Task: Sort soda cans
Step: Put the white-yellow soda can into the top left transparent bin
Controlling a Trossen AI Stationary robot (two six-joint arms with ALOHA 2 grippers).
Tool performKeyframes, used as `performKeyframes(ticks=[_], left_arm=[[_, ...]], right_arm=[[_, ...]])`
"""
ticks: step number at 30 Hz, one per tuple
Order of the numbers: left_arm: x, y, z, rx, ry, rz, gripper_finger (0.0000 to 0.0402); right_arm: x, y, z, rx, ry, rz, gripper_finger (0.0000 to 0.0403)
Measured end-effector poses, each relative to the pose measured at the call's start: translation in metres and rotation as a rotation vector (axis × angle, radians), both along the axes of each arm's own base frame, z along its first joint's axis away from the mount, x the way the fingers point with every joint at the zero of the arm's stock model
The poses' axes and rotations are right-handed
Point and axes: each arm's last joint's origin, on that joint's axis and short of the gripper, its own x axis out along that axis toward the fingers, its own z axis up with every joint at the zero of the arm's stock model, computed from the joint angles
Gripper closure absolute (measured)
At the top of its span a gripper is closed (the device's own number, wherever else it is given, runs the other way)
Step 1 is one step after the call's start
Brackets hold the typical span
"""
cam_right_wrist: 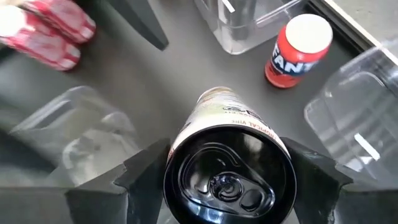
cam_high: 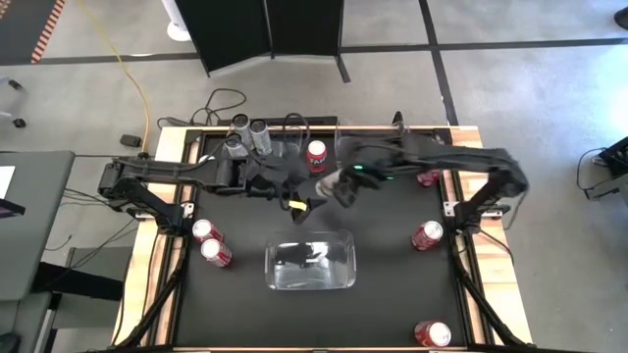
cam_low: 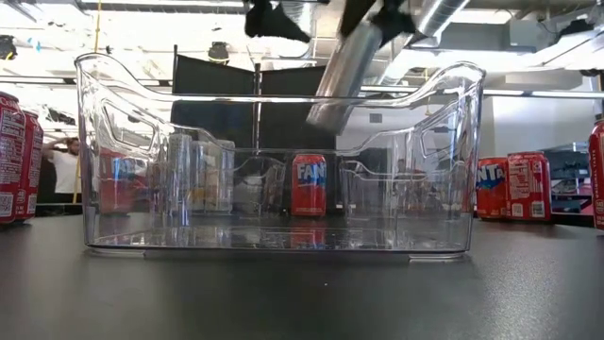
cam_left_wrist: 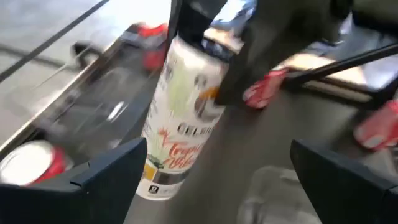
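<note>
Overhead, my right gripper (cam_high: 339, 188) pinched a tall white can (cam_right_wrist: 227, 168) by its top end, jaws pressed against both sides of it, holding it tilted in the air above the bench (cam_high: 392, 284), just behind the clear bin (cam_high: 311, 263). My left gripper (cam_high: 294, 191) hovered close beside it with its jaws spread wide and nothing between them; little room separated the two grippers. From the low camera the can (cam_low: 344, 71) hung above the bin's (cam_low: 278, 151) far rim, apparently clear of it, though I could not tell for sure. A red can (cam_high: 316, 153) stood upright near the bench's back edge. Two red cans (cam_high: 210, 242) stood together by the left edge, and four more (cam_high: 427, 234) were along the right edge, leaving the middle of the bench open around the bin.
</note>
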Motion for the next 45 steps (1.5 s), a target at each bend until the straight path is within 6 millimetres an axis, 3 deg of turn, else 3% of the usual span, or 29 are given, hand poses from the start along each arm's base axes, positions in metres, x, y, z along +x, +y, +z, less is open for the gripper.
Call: performKeyframes(ticks=[9, 13, 16, 30, 35, 45], left_arm=[[-0.038, 0.008, -0.008, -0.098, 0.247, 0.152, 0.0012], [-0.052, 0.008, -0.006, -0.098, 0.311, 0.161, 0.0013], [-0.055, 0.007, -0.006, -0.109, 0.321, 0.171, 0.0013], [-0.053, 0.017, -0.008, -0.099, 0.327, 0.2, 0.0013], [-0.053, 0.023, -0.008, -0.127, 0.316, 0.241, 0.0013], [-0.048, 0.023, -0.003, -0.08, 0.26, 0.201, 0.0013]], right_arm=[[0.063, -0.018, -0.073, -0.04, 0.169, 0.152, 0.0113], [0.078, -0.018, -0.103, -0.033, 0.25, 0.207, 0.0113], [0.085, -0.018, -0.113, -0.004, 0.253, 0.236, 0.0113], [0.095, -0.023, -0.116, -0.009, 0.192, 0.261, 0.0111], [0.092, -0.024, -0.114, -0.001, 0.19, 0.264, 0.0089], [0.076, -0.023, -0.077, -0.02, 0.082, 0.27, 0.0019]])
